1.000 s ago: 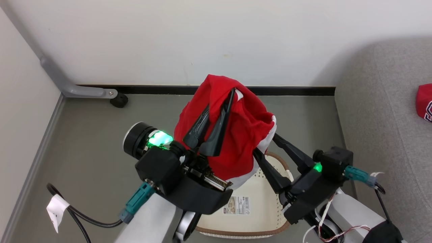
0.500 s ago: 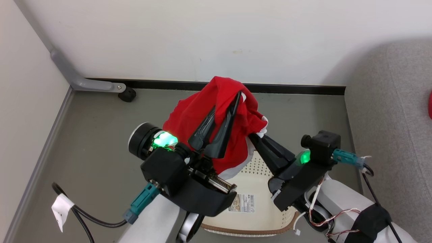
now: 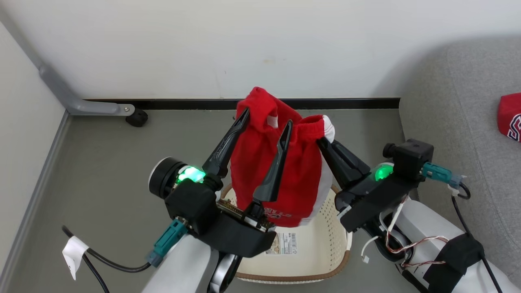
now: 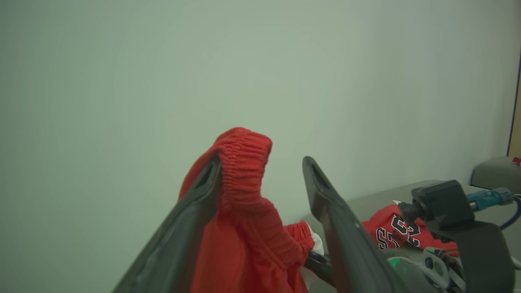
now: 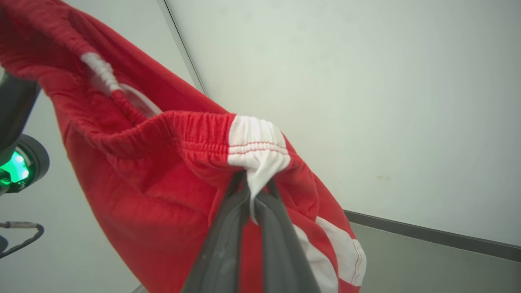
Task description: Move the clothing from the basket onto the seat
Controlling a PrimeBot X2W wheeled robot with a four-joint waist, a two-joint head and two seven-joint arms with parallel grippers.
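The left jaws, clamped on the shorts a second ago, now stand wide. The right jaws, open then, have closed on the waistband, and the bundled cloth has dropped into a long hanging bag. The shorts hang in the air above the basket, pinched by the right jaws at the white stripe of the waistband. Another stretch of waistband is looped over one left finger. The jersey already lies on the seat, off to the right.

The step in hand looks like a handover to the right arm before the carry to the seat. To do it well, the left finger should slide down and out of the elastic loop rather than pull sideways, or the cloth will stretch and tug against the right grip. That pinch takes only a small fold near the edge. So the swing to the seat should be slow, and high enough that the hem clears the basket rim.

The shorts are soft red knit with a gathered elastic waistband, white side panels and red stitching on the white. They are limp and will follow whatever holds them. The basket is stiff cream plastic with perforated walls, a brown woven-look rim and a label on its bottom. The seat is grey woven fabric, rounded at the edge.
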